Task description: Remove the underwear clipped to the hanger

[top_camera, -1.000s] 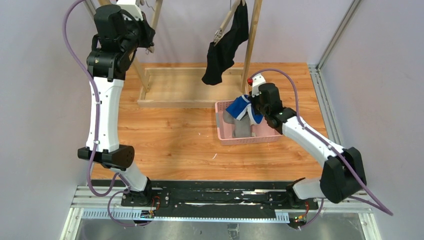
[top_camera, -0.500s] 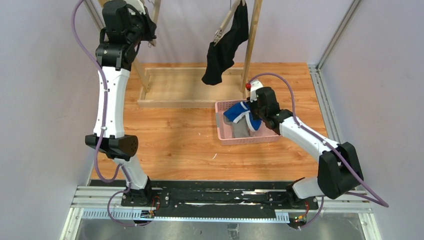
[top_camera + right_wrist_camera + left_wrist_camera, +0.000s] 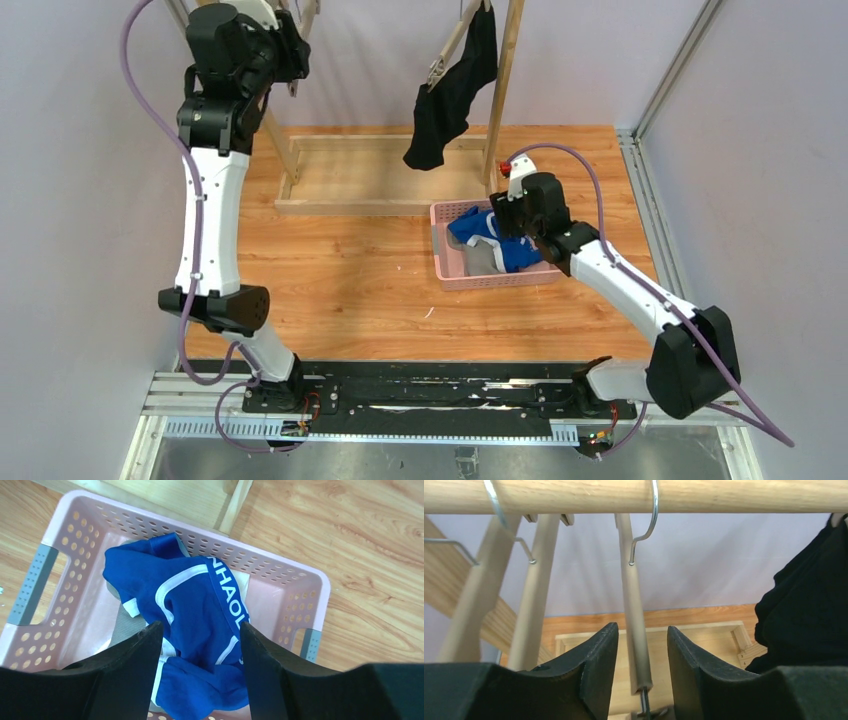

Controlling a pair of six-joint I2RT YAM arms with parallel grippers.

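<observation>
From above, the blue briefs (image 3: 497, 243) that the right gripper (image 3: 505, 222) held up a moment ago now lie in the pink basket (image 3: 441, 268) on the grey briefs (image 3: 478, 260); the black briefs (image 3: 447, 95) hang on their hanger (image 3: 445, 52), and the left gripper (image 3: 296, 62) is high by the rack (image 3: 503, 80). At the left wrist, the fingers (image 3: 594, 670) have let go and stand apart on either side of a second hanger (image 3: 633, 605). At the right wrist, the fingers (image 3: 135, 665) are spread, holding nothing, just over the blue briefs.

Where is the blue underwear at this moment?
In the top view, the blue underwear lies in the pink basket, right of centre, partly over the grey underwear.
</observation>
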